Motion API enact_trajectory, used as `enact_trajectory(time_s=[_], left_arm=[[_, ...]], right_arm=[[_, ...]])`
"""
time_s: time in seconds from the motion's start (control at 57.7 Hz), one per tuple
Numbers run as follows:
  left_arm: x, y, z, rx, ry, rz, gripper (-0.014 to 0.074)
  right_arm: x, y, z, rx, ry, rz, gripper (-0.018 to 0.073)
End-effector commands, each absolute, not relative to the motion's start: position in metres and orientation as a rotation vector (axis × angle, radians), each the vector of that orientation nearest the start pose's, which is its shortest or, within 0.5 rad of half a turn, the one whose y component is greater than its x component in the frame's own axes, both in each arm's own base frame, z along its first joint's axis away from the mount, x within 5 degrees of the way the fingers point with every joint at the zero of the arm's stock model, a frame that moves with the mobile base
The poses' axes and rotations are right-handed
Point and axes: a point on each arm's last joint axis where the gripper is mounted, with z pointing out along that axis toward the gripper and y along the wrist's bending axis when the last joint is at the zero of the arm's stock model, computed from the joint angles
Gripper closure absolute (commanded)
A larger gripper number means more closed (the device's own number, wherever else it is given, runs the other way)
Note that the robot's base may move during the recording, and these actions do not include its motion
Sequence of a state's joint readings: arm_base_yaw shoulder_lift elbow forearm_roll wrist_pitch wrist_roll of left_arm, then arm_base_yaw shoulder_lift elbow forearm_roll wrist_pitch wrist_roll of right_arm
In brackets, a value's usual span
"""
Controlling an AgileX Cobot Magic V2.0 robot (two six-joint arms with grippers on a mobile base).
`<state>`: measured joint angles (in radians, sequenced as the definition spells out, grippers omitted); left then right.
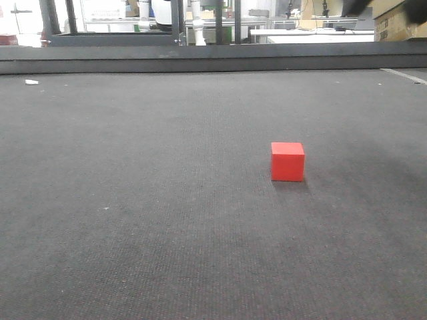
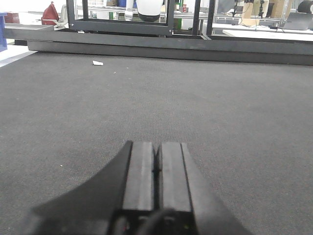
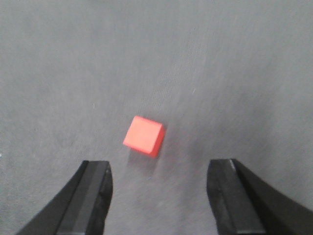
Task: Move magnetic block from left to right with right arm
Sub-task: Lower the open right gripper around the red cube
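Note:
The magnetic block [image 1: 287, 161] is a small bright-red cube resting alone on the dark grey mat, right of centre in the front view. The right wrist view looks down on the same magnetic block [image 3: 143, 135], lying on the mat just beyond my fingertips and slightly left of their midline. My right gripper [image 3: 161, 169] is open, its black fingers wide apart and above the mat, holding nothing. My left gripper [image 2: 156, 147] is shut with its pads pressed together and empty, well above bare mat.
A raised dark rail [image 1: 213, 57] borders the mat's far edge, with metal frames and benches behind it. A small white scrap [image 1: 31, 82] lies at the far left of the mat. Cardboard boxes [image 1: 399, 23] stand at the back right.

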<state>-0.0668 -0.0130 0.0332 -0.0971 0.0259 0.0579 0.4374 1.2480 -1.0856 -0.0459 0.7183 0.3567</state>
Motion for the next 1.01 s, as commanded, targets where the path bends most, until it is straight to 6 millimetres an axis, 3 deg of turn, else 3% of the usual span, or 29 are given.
enact_trajectory(time_s=[0.0, 0.277, 0.486, 0.711, 0.988], left_arm=[[0.056, -0.003, 0.206, 0.006, 1.445, -0.09, 0.0722], [0.056, -0.003, 0.206, 0.006, 1.445, -0.09, 0.0722], [0.056, -0.003, 0.206, 0.006, 1.445, -0.09, 0.0722], [0.056, -0.003, 0.206, 0.006, 1.445, -0.09, 0.0722], [0.056, -0.003, 0.206, 0.006, 1.445, -0.09, 0.0722]], right_arm=[[0.254, 0.123, 0.357, -0.053, 2.378, 0.323, 0.0042], [0.296, 0.163, 0.332, 0.032, 2.515, 0.21, 0.0042], [0.321, 0.176, 0.306, 0.1, 2.585, 0.152, 0.0042], [0.338, 0.185, 0.278, 0.091, 2.627, 0.12, 0.0042], [0.346, 0.192, 0.258, 0.141, 2.649, 0.136, 0.0042]])
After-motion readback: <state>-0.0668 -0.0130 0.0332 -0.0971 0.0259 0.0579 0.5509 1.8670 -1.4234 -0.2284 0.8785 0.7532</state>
